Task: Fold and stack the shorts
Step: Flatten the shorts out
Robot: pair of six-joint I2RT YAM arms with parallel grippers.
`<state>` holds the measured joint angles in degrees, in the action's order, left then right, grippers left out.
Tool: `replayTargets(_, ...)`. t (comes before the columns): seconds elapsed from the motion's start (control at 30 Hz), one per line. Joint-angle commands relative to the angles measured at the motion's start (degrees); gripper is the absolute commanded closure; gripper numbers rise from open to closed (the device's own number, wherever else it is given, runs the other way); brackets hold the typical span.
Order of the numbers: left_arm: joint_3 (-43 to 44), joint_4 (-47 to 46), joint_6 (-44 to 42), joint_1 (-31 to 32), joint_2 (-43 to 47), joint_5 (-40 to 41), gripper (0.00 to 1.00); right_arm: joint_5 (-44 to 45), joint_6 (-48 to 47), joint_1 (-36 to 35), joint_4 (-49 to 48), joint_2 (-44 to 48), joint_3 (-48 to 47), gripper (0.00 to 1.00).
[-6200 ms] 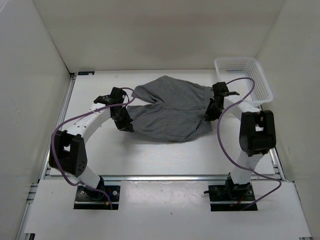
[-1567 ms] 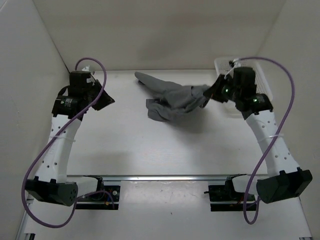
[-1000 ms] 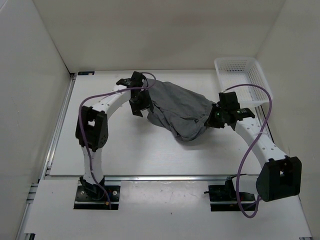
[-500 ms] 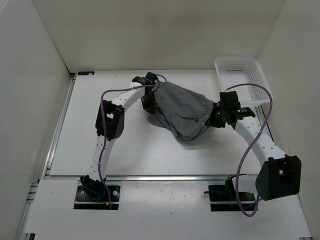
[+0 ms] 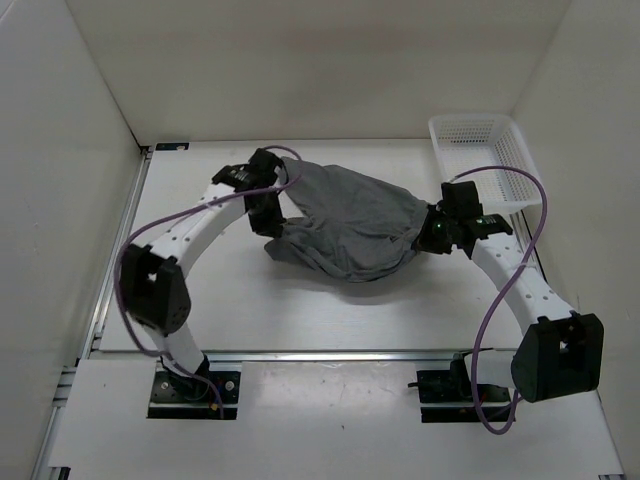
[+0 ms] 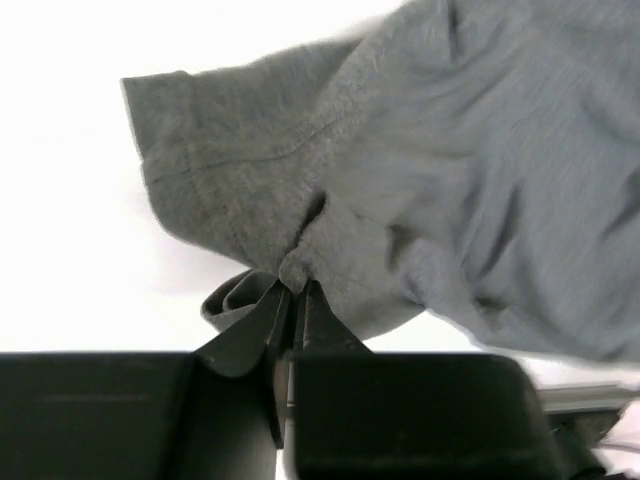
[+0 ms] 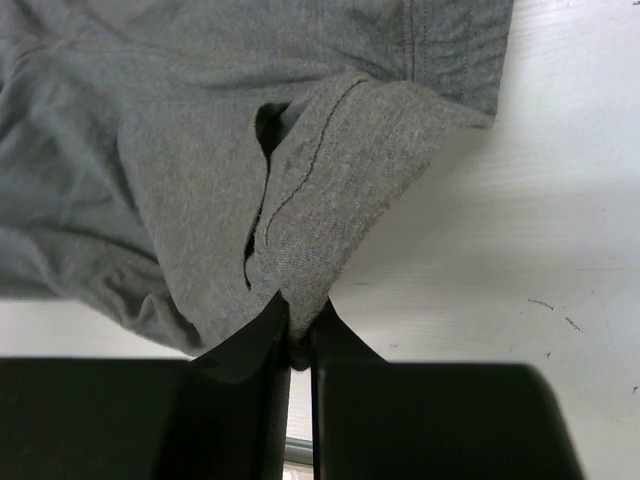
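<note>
Between the left claw (image 6: pixel 292 298) and right claw (image 7: pixel 292 315), both pinching its edges, the shorts (image 5: pixel 345 225) sag rumpled, with no fold made yet.

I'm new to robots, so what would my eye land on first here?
The grey shorts lie bunched in the middle of the table, held at both ends. The left gripper is shut on one edge, the right gripper on the opposite one. A white mesh basket sits at the far right corner.
</note>
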<state>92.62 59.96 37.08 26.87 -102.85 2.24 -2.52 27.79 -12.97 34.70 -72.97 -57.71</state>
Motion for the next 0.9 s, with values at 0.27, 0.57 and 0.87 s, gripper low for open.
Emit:
replayTargets(0.27,-24.7,-1.7,4.5,0.9,16.5,2.1,0.15,-0.5,-1.4,0.3,-1.7,2.9,7.3,1.00)
replayTargets(0.57,-18.3,-1.7,5.0,2.6,6.4,5.6,0.80,-0.5,-2.0,0.3,-1.7,2.9,6.0,1.00)
replayTargets(0.87,-15.5,-4.4,5.0,2.6,-4.3,4.0,0.45,-0.5,-2.0,0.3,-1.7,2.9,6.0,1.00)
